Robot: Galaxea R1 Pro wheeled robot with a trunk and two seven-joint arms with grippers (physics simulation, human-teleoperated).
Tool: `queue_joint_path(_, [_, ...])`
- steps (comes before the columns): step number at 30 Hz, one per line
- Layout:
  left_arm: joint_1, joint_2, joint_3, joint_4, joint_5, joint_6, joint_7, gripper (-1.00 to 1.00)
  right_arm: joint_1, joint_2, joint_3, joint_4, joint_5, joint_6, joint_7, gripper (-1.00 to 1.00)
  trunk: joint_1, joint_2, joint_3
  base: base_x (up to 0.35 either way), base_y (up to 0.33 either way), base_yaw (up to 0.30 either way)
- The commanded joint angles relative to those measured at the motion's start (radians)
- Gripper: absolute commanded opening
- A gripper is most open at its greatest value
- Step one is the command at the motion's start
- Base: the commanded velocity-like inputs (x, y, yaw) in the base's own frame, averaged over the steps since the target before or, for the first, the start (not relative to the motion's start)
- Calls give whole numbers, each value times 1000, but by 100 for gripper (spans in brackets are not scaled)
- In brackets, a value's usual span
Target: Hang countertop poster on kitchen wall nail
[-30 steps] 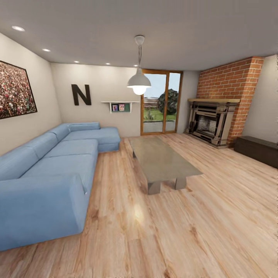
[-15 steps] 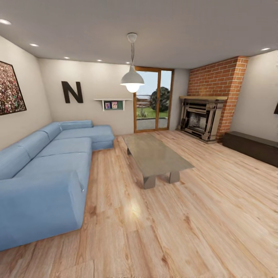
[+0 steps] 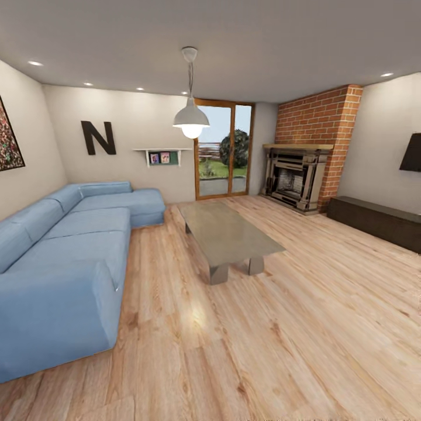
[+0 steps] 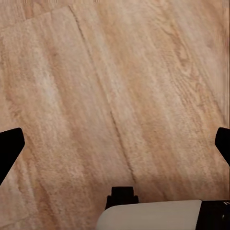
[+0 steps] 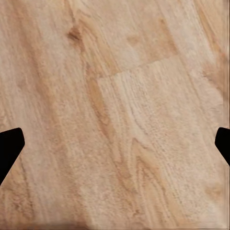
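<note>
I am in a living room; the poster, the kitchen countertop and the wall nails are out of view. My left gripper (image 4: 115,143) hangs open over bare wooden floor (image 4: 120,86), its black fingertips (image 4: 9,148) far apart with nothing between them. My right gripper (image 5: 115,143) is open too, above floor planks (image 5: 124,96), its dark fingertips (image 5: 9,146) spread wide and empty.
A long blue sofa (image 3: 64,257) lines the left wall. A grey coffee table (image 3: 225,234) stands mid-room under a pendant lamp (image 3: 190,120). Far right are a brick fireplace (image 3: 298,175) and a dark low cabinet (image 3: 377,221). A glass door (image 3: 222,151) is at the back. The speckled crowd picture (image 3: 8,143) hangs far left.
The camera has turned to the right, so the whole room has slid left in the picture. A dark screen has come into sight on the right wall. Nothing in the room moved.
</note>
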Motion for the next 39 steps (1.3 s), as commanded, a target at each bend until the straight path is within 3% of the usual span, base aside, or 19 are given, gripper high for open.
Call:
queue_joint_path(1, [1, 0, 0, -2, -1, -1, -1, 100, -1, 0, 0, 1, 1, -3, 0, 100, 0, 0, -1, 0, -234, -240])
queue_joint_path(15, [1, 0, 0, -2, -1, -1, 0, 100, -1, 0, 0, 2, 1, -3, 1, 100, 0, 0, -1, 0, -250, -286])
queue_joint_path(39, [1, 0, 0, -1, -1, -2, -1, 100, -1, 0, 0, 2, 1, -3, 2, 100, 0, 0, -1, 0, -11, -300])
